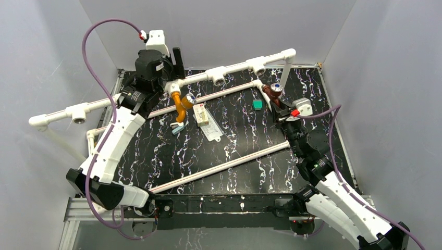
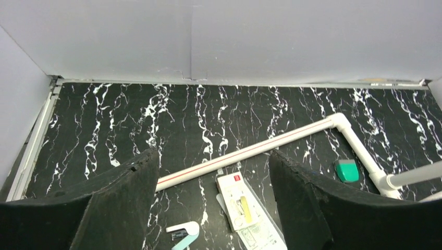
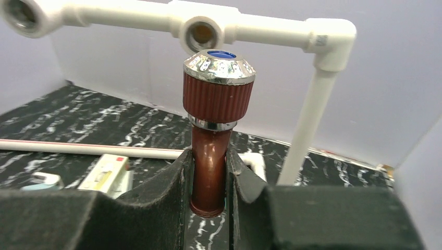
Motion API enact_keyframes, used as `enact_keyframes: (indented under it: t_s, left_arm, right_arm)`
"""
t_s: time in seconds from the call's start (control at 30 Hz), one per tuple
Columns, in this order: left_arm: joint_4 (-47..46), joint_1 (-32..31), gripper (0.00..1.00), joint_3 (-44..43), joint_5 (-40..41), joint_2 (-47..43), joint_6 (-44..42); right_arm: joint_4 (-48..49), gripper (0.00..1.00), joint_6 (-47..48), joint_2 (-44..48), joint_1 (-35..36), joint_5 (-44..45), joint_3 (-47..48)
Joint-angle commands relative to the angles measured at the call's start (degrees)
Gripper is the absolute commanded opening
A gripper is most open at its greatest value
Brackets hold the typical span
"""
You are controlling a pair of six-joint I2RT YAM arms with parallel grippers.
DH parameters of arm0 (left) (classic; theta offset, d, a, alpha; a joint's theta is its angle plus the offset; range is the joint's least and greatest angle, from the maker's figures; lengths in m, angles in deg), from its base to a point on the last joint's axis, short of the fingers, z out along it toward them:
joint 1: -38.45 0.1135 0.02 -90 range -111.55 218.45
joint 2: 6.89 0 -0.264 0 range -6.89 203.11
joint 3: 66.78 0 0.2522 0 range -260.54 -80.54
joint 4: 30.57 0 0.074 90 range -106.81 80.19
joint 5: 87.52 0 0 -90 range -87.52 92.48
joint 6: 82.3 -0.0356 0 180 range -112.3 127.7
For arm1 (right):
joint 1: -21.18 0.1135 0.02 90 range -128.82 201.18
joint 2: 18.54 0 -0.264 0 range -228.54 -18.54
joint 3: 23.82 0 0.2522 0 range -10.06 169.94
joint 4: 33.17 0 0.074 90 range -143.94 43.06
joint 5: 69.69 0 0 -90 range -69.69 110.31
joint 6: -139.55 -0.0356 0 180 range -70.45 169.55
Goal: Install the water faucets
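Observation:
The orange-yellow faucet (image 1: 180,105) with its silvery knob (image 1: 188,99) hangs with its top end at a white fitting (image 1: 172,87) of the raised pipe rail. My left gripper (image 1: 174,67) is open and empty just above and behind it; the left wrist view does not show this faucet. My right gripper (image 1: 280,108) is shut on the spout of the dark reddish-brown faucet (image 1: 272,92), held upright (image 3: 210,156) with its knob (image 3: 219,78) up. The knob sits just below and in front of a white tee socket (image 3: 202,32).
The white rail has more tee sockets (image 1: 219,76) (image 1: 258,65) (image 1: 79,112). A low pipe frame (image 1: 224,166) lies on the black marbled table. A green flat piece (image 1: 257,104) (image 2: 346,170), a card package (image 1: 203,117) (image 2: 242,205) and a light-blue clip (image 1: 177,129) lie inside it. Grey walls surround.

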Motion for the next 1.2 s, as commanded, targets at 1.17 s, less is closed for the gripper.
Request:
enact_keyframes:
  t_s: [1.17]
  left_arm:
    - [0.3, 0.32, 0.77, 15.65, 11.64, 1.09, -3.92]
  right_arm:
    - [11.55, 0.01, -0.25, -1.24, -0.59, -3.16, 4.92]
